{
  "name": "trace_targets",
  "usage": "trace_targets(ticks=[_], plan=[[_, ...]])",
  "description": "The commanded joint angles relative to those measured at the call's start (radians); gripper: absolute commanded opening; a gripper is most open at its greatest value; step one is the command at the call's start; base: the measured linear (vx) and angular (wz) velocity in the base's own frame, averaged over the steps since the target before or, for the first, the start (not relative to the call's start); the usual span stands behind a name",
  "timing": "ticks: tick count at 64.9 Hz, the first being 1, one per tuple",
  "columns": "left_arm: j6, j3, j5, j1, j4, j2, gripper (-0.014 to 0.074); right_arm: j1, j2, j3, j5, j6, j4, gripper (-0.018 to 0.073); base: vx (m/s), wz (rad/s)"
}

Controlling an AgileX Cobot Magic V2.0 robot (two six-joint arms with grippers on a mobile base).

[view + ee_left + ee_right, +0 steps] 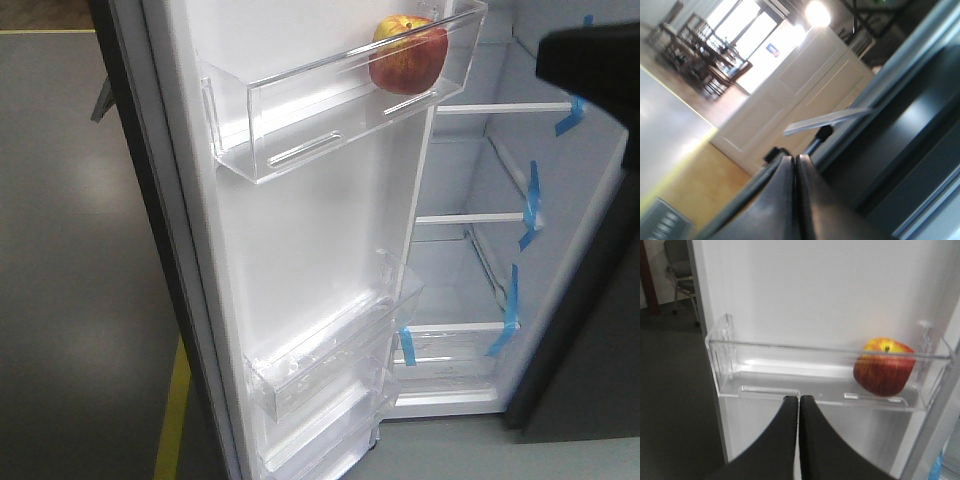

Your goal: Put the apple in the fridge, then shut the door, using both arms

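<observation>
Plainly in the door [300, 250]: the apple [408, 55], upright with its stem dimple up, seated on the bottom of the upper clear bin [330, 120], toward the bin's end nearest the fridge [470, 270] cavity; red below, yellow at the crown; just behind the bin's clear front wall. Door standing wide open, white inner face toward the front camera; two more clear bins [330, 365] lower down; white interior beyond, with glass shelves [470, 218] and strips of blue tape [533, 200] at the shelf ends. Right hand [799, 398] pinched narrow, fingertips pressed together, nothing between them; poised at the upper bin's front wall, near its middle, whether touching that wall hard to tell; apple up and to the right of the fingertips in the wrist view, inside the bin, well clear of them. Left hand [795, 158] likewise narrow, fingers meeting with nothing held; beside it a dark grey panel [900, 135], contact impossible to judge; farther off, blurred, white panelled doors [805, 95], chairs [695, 55] and bright lamps [817, 12]. In the front view, a black blurred arm part [590, 55] at the upper right edge, in front of the cavity; grey floor [70, 250] with a yellow line [172, 420] left of the door.
</observation>
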Motion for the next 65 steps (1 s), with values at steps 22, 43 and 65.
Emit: trace_targets(ticks=[22, 43, 65], plan=[[-0.071, 0.019, -0.133, -0.005, -0.125, -0.016, -0.0006, -0.004, -0.34, 0.385, -0.093, -0.009, 0.044, -0.0003, 0.0, 0.0], [-0.382, -0.102, -0.178, -0.005, -0.108, -0.016, -0.0006, -0.004, -0.45, 0.424, -0.086, -0.009, 0.045, -0.0003, 0.0, 0.0], [-0.414, -0.458, -0.174, -0.005, 0.136, 0.126, -0.0006, -0.004, -0.45, 0.422, -0.084, -0.009, 0.094, -0.0002, 0.0, 0.0]])
